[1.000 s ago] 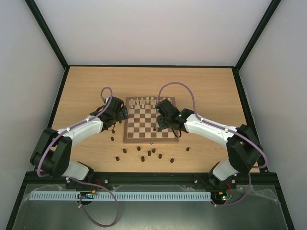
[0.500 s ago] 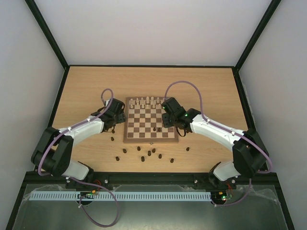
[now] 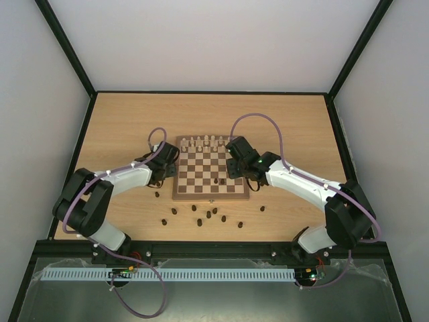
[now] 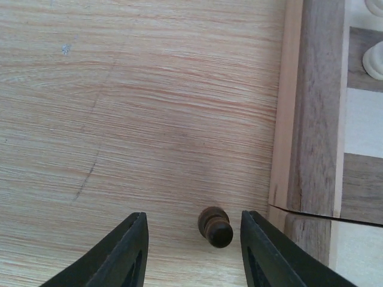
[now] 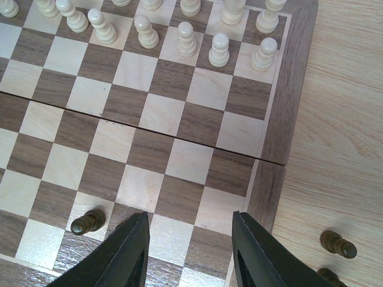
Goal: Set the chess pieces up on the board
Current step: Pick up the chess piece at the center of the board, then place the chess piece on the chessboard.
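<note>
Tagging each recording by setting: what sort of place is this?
Probably a lab robot test cell: plain white panels in a black frame enclose a wooden table, with two arms bolted at its near edge and a chessboard on it.

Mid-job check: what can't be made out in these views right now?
Top view: the loose chess pieces are too small to tell types.
Top view: the dark pawn between the fingers of the left gripper is hidden under its wrist.
Right wrist view: one dark piece beside the board is cut by the bottom edge.
</note>
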